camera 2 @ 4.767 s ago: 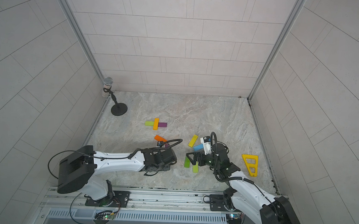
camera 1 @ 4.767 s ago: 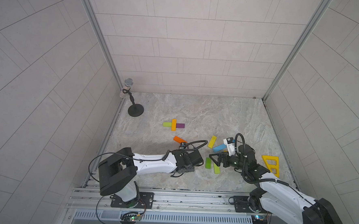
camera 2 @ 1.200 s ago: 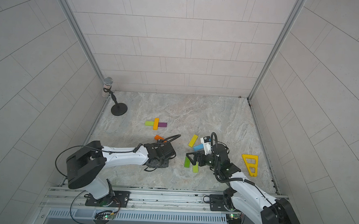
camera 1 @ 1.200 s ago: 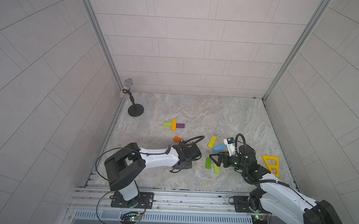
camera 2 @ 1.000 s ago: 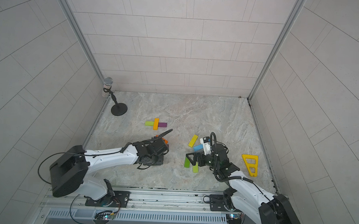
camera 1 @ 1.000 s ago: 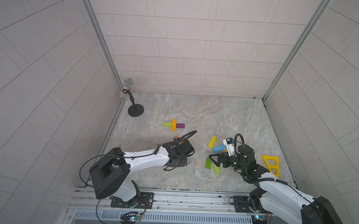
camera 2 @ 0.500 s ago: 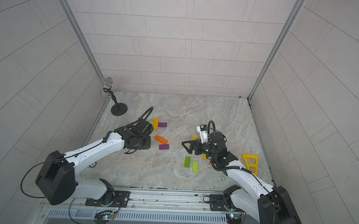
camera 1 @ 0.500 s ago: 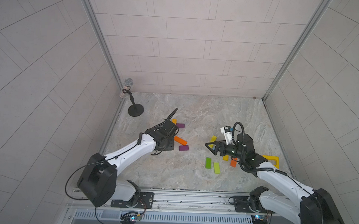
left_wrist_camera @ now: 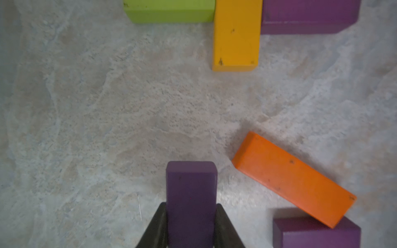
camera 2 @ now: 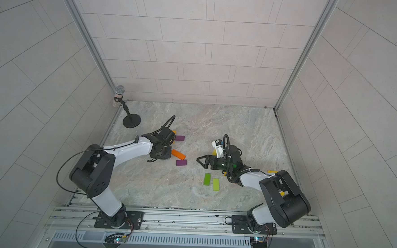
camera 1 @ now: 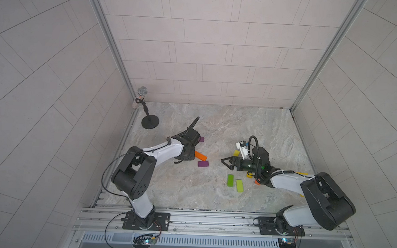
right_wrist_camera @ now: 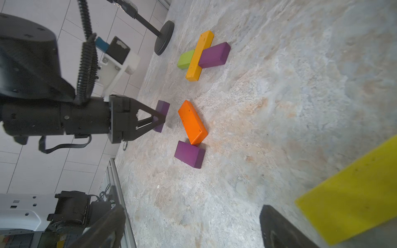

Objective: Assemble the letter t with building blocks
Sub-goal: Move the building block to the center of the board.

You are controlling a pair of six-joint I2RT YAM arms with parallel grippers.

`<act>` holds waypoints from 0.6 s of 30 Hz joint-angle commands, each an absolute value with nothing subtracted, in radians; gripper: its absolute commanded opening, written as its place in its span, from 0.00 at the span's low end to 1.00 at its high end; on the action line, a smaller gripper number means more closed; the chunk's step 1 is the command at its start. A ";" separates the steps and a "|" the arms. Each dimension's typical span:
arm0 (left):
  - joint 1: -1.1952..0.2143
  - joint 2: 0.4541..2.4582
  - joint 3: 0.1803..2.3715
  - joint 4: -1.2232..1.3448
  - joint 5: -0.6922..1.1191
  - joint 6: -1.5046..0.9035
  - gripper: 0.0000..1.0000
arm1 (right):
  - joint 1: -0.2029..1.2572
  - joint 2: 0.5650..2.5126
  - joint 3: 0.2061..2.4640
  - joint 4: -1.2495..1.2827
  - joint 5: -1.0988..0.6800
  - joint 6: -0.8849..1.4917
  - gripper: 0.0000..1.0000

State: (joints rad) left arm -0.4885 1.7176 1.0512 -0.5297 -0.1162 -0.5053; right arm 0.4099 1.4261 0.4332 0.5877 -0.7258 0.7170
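Purple, the block [left_wrist_camera: 191,182] clamped in the left jaws is gripped by its long sides, low at the stone-patterned table [camera 1: 216,130]; whether it touches the surface cannot be told. Just beside it an orange block [left_wrist_camera: 294,178] is laid flat at a slant, one end met by a loose purple block [camera 1: 203,163]. Farther off, a cross is formed by a yellow-orange block [right_wrist_camera: 199,55], flanked by a lime block [right_wrist_camera: 185,60] and a third purple block [right_wrist_camera: 214,54], both touching it. The right jaws are spread wide and nothing is held between them; a yellow block [right_wrist_camera: 348,197] is seen near one of them. A green block [camera 1: 230,180] and a paler green block [camera 1: 239,185] are laid side by side, well apart from the cross.
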 commanded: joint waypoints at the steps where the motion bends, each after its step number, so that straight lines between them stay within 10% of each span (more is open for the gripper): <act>1: -0.467 1.766 1.095 -0.477 -0.132 -0.468 0.00 | 0.414 1.398 0.434 0.633 -0.734 0.713 1.00; 18: -0.492 1.867 1.171 -0.465 -0.013 -0.545 0.00 | 0.414 1.370 0.433 0.620 -0.740 0.709 1.00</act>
State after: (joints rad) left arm -0.4698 1.8610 1.1481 -0.4465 -0.0456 -0.5125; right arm 0.4099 1.3911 0.4332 0.6018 -0.7300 0.7113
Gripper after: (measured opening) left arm 0.321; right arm 0.996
